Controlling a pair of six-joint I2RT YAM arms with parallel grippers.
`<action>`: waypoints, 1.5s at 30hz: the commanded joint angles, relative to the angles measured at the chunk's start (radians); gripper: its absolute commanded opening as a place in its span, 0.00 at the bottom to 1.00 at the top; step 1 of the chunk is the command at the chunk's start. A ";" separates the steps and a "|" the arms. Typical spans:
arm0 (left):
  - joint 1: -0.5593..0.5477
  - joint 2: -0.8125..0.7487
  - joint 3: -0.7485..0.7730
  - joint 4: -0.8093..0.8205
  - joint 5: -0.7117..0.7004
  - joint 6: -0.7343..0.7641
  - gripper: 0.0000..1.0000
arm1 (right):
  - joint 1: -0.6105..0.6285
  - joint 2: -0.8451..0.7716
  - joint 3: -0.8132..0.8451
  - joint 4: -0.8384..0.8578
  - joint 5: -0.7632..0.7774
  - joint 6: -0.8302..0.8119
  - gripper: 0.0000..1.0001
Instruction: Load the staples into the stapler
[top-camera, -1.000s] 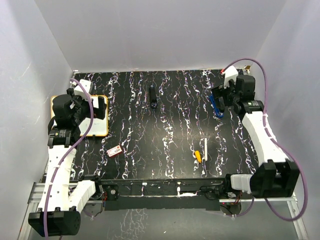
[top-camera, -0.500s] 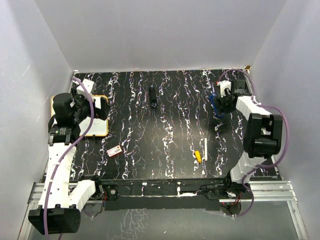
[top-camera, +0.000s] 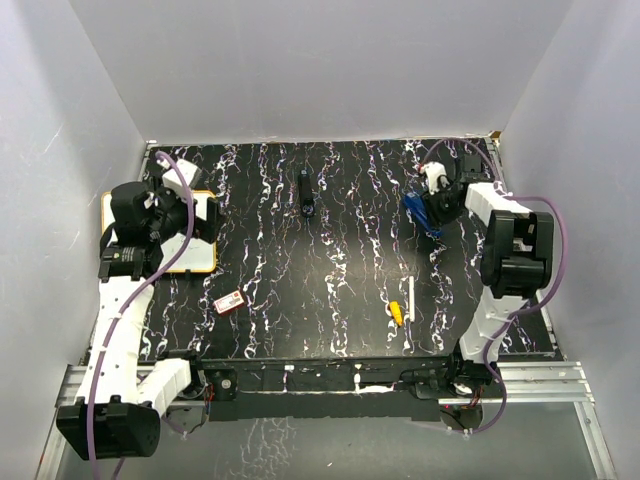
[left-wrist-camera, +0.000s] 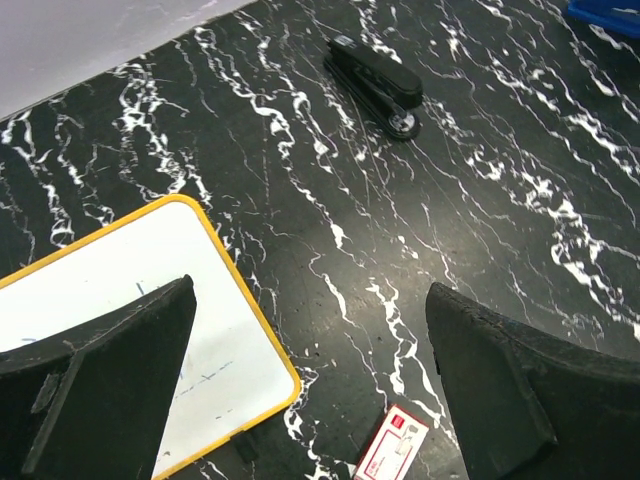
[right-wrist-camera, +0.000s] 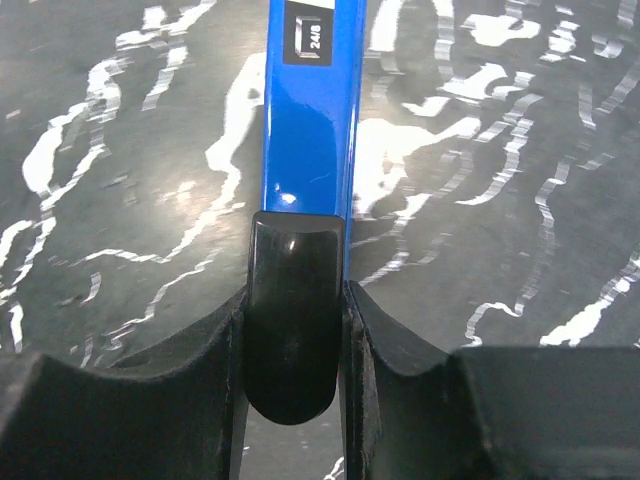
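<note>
The staples (top-camera: 231, 300) are a small red-and-white box lying flat near the table's front left; the left wrist view shows the staples (left-wrist-camera: 392, 450) at its bottom edge. My left gripper (top-camera: 193, 214) hangs open above the whiteboard's right edge, and my left gripper (left-wrist-camera: 310, 290) has nothing between its fingers. A blue stapler (top-camera: 420, 210) lies at the back right. My right gripper (top-camera: 433, 198) is shut on its black rear end. In the right wrist view both pads press the sides of the blue stapler (right-wrist-camera: 310, 110) inside my right gripper (right-wrist-camera: 293, 330).
A black stapler (top-camera: 306, 193) lies at the back centre, also seen as the black stapler (left-wrist-camera: 378, 85). A yellow-framed whiteboard (top-camera: 200, 262) sits at the left. A white pen (top-camera: 410, 300) with a yellow piece (top-camera: 397, 312) lies front right. Grey walls enclose the table.
My right arm folded in toward the back right and its gripper came down and closed on the blue stapler. My left gripper drifted slightly right and stayed open.
</note>
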 joint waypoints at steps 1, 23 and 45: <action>-0.013 0.016 0.041 -0.080 0.130 0.122 0.97 | 0.082 -0.145 -0.076 -0.046 -0.151 -0.137 0.13; -0.277 0.141 -0.059 -0.044 0.150 0.202 0.97 | 0.621 -0.157 -0.192 0.026 -0.208 -0.206 0.36; -0.634 0.718 0.177 -0.002 0.256 0.601 0.97 | 0.187 -0.602 -0.396 0.075 -0.407 0.167 0.73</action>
